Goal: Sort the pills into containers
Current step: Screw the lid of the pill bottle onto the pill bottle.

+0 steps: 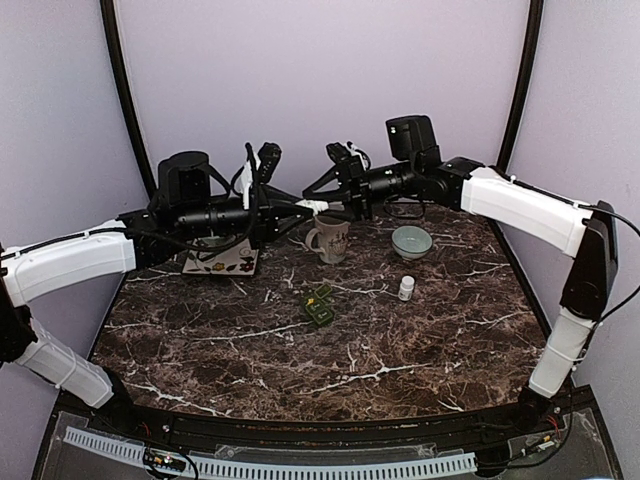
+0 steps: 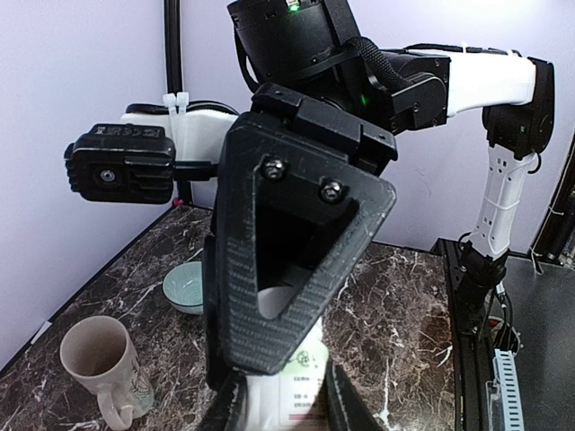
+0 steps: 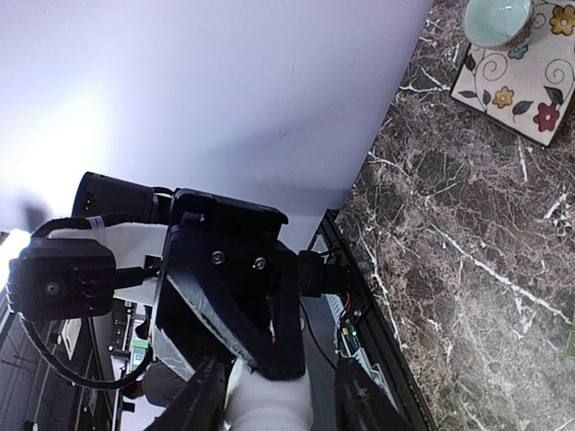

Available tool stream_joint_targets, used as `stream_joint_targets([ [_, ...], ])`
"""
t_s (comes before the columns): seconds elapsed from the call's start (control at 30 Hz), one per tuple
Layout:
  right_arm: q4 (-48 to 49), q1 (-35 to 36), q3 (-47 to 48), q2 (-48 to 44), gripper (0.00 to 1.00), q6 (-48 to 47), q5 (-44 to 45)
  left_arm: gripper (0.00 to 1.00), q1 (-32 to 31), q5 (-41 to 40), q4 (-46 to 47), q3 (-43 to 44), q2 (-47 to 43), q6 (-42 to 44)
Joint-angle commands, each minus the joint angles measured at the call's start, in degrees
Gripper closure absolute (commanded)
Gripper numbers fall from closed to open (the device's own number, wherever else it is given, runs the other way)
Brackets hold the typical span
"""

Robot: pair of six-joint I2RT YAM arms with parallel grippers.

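Left jaws are closed on a white labelled bottle [image 2: 304,373], held in the air over the rear of the bench [image 1: 300,360], just above and left of the mug [image 1: 328,238]. Right jaws face it from the opposite side. A white body sits between them with a gap on one side, and I cannot tell whether they grip it. A small white vial [image 1: 406,288] stands near the teal bowl [image 1: 411,241]. A second bowl [image 3: 496,20] rests on the floral tile [image 3: 526,85]. A green object [image 1: 320,305] lies mid-bench.

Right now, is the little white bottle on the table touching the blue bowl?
Apart. The top view shows bare tabletop between the small white bottle and the light-blue bowl.
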Motion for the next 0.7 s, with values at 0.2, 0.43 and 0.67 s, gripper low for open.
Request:
stream_joint_targets([
  [0.2,0.5,0.2,-1.4,-3.6,0.50,-2.9,4.1,0.99,2.5,4.2,8.0,-3.0,-4.2,-6.4],
  [0.43,2.6,-0.9,-1.9,-5.1,0.48,-3.3,4.9,0.99,3.3,5.6,6.5,-3.7,-4.3,-7.5],
  [0.67,5.8,-2.9,-3.0,-6.1,0.47,-3.7,5.1,0.99,3.8,7.4,3.8,-3.2,-3.7,-8.8],
])
